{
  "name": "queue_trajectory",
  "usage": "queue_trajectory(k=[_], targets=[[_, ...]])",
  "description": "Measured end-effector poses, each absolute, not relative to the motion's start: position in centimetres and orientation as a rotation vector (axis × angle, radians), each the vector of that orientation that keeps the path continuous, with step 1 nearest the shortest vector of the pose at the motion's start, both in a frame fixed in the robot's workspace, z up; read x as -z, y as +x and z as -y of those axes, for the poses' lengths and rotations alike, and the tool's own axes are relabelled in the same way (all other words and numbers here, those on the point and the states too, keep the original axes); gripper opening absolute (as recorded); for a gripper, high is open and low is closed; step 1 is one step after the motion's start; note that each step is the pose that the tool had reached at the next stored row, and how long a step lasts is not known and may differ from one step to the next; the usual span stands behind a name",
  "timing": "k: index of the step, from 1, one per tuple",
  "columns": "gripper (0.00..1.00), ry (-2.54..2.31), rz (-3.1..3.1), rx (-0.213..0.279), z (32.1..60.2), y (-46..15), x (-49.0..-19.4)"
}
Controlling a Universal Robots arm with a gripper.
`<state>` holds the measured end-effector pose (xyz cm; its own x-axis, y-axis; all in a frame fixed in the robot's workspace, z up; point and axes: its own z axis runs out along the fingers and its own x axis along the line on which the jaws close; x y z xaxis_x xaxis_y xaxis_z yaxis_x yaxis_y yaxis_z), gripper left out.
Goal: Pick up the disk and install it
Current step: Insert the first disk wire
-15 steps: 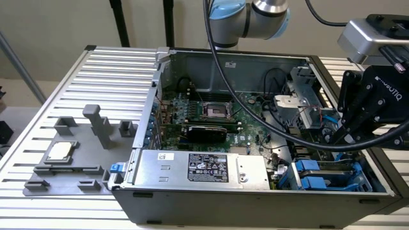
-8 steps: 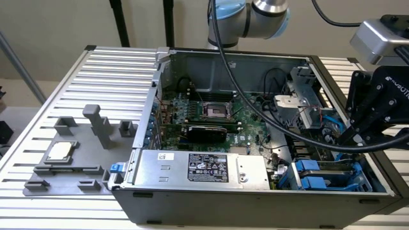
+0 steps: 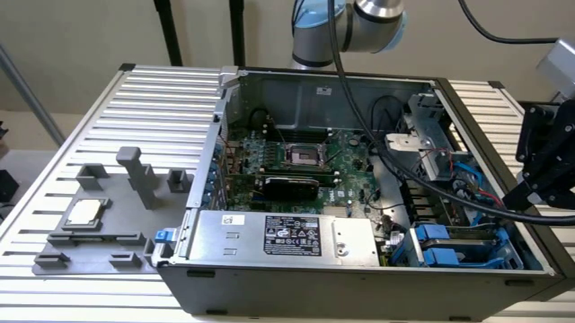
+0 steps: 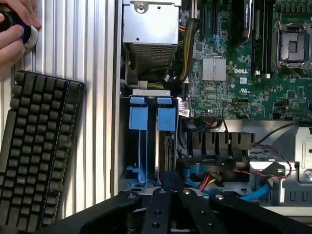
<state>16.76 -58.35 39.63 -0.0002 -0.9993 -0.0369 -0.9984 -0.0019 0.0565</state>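
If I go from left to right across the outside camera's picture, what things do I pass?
Small square silver chip → tall grey plastic post → big silver metal box with a black-and-white label → bright blue plastic drive rails → black gripper.

Robot arm (image 3: pixel 349 27): grey-blue and silver joint housings at the top centre of the exterior view, with the upper links passing out of frame. Gripper (image 4: pixel 170 181): black, its perforated linkage bars splayed to either side. The two fingers (image 4: pixel 163 195) are pressed together at the centre, with nothing between them. In the exterior view it hangs at the right edge, mid-height, tip angled downward.
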Motion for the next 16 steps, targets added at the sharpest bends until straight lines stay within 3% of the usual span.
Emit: queue_trajectory(k=[10,12,14,16], targets=[[0.12,2.222,2.194,0.108,59.1,18.2,-37.9],[0.18,2.224,2.191,0.109,59.4,18.2,-37.5],[0.3,2.227,2.187,0.11,59.7,18.2,-37.2],[0.3,2.233,2.181,0.111,59.9,18.2,-36.8]])
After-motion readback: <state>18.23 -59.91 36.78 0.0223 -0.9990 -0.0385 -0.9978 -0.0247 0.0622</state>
